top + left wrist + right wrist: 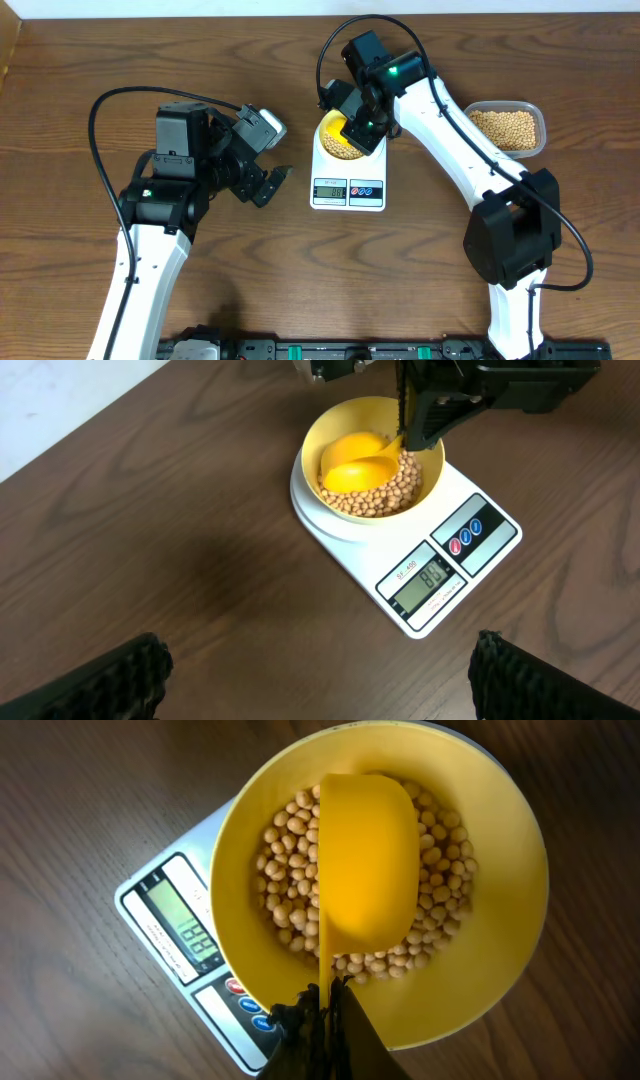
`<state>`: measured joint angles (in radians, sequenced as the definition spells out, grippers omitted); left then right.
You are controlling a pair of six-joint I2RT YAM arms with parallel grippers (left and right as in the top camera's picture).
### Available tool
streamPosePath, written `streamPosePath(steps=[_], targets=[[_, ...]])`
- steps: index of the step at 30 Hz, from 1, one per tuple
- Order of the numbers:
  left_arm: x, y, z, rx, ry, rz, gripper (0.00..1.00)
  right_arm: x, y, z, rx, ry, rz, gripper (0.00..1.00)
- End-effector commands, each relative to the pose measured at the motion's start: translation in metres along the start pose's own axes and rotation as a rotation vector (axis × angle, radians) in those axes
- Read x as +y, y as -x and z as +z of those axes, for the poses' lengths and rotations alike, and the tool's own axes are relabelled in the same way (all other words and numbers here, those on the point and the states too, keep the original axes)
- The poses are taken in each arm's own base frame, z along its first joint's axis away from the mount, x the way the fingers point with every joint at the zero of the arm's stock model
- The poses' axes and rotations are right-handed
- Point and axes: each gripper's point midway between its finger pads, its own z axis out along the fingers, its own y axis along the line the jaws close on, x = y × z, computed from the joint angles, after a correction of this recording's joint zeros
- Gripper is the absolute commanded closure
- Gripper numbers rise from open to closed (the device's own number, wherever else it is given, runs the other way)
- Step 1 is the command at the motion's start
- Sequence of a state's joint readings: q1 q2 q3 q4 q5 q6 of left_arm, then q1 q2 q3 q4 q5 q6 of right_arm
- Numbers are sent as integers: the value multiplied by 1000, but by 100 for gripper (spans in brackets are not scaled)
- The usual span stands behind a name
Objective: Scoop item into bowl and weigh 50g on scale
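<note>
Right claw (325, 1020) fills the bottom of its wrist view, its dark jaws pinched together on the thin handle of a bright yellow scoop (365, 860). The scoop's cup lies inside the pale-yellow bowl (500, 920), resting on the heap of tan beans (290, 850) that covers the bowl's bottom; the cup itself looks bare of beans.

The bowl stands on the round platform at the far end of the white scale (455, 485), which sits near the middle of the desk (80, 60), somewhat toward the far edge. The scale's grey display (432, 577) and its red and blue buttons (468, 535) face the near edge. Digits are lit, but they are too blurred to read with certainty.

Left claw (275, 182) hangs just to the left of the scale, apart from it, with its jaws spread wide and nothing between them.

A clear tub (544, 128) holding more beans stands well to the right of the scale, toward the right edge.
</note>
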<state>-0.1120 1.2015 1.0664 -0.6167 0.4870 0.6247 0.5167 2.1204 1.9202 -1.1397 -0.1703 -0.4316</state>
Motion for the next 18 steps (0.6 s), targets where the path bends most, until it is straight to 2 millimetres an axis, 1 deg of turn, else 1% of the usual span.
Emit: streamPosePath(steps=[1, 7, 14, 18], targets=[[1, -4, 0, 7, 7, -17, 3, 13, 2, 6, -12, 76, -8, 99], [1, -4, 0, 7, 7, -17, 3, 17, 3, 4, -30, 119, 1, 99], [1, -4, 0, 7, 7, -17, 3, 11, 1, 2, -40, 129, 44, 99], [1, -4, 0, 7, 7, -17, 3, 14, 4, -5, -93, 231, 88, 99]])
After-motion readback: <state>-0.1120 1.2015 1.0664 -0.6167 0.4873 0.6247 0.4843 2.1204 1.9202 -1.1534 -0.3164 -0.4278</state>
